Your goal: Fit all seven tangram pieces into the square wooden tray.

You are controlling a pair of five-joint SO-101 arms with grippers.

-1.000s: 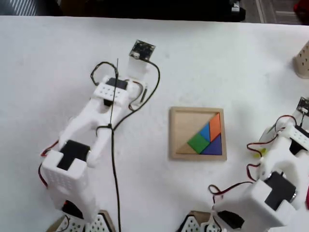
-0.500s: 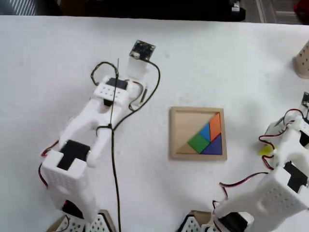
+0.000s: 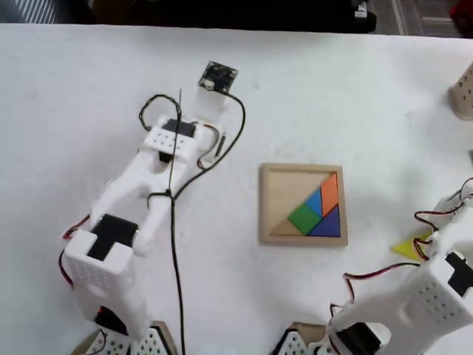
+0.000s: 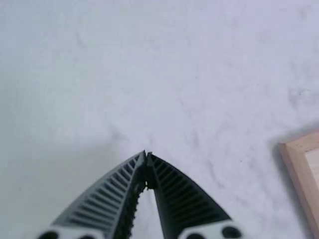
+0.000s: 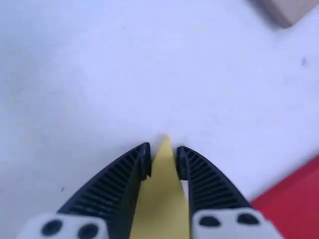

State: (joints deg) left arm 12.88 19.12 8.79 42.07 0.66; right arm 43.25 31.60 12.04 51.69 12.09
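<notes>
The square wooden tray lies at the table's middle. Its right part holds an orange piece, a blue piece, a green piece and a dark blue triangle. A yellow triangle shows right of the tray, beside the right arm. My right gripper is shut on this yellow triangle. Next to it lies a red piece. My left gripper is shut with nothing in it, over bare table left of the tray's corner.
The left arm stretches over the table's left half with a black cable trailing along it. A pale wooden object stands at the right edge and appears as a wooden block in the right wrist view.
The right arm has swung right, away from the tray, and the yellow triangle has moved with it. The left arm has stayed still.
</notes>
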